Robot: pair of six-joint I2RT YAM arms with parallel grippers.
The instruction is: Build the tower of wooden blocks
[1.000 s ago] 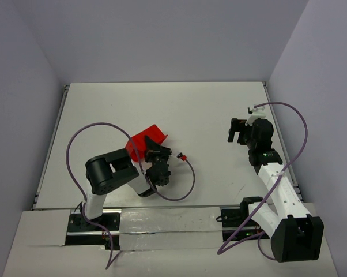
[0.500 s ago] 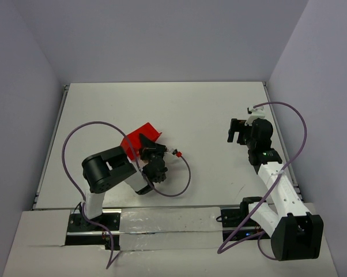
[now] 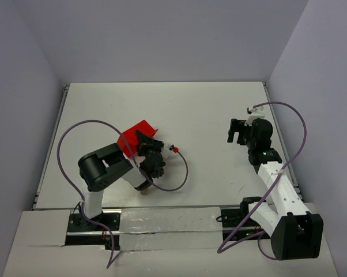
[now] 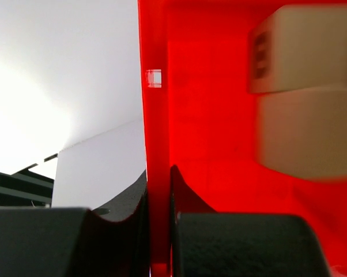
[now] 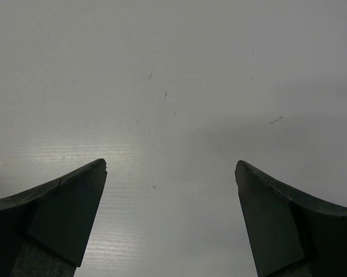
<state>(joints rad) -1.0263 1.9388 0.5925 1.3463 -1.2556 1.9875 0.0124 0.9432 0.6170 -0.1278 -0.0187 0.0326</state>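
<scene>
Left wrist: left gripper (image 4: 159,193) pinches red bin (image 4: 208,115) wall | blocks (image 4: 305,133) inside | right gripper (image 5: 170,164) wide

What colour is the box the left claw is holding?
The box is bright red; left wrist view.

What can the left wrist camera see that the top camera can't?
Only the left wrist view shows two wood blocks in the bin, one with a dark print on its side. Only the top view shows the right tool, open over the table. Both show the red bin and the left tool shut on its wall.
</scene>
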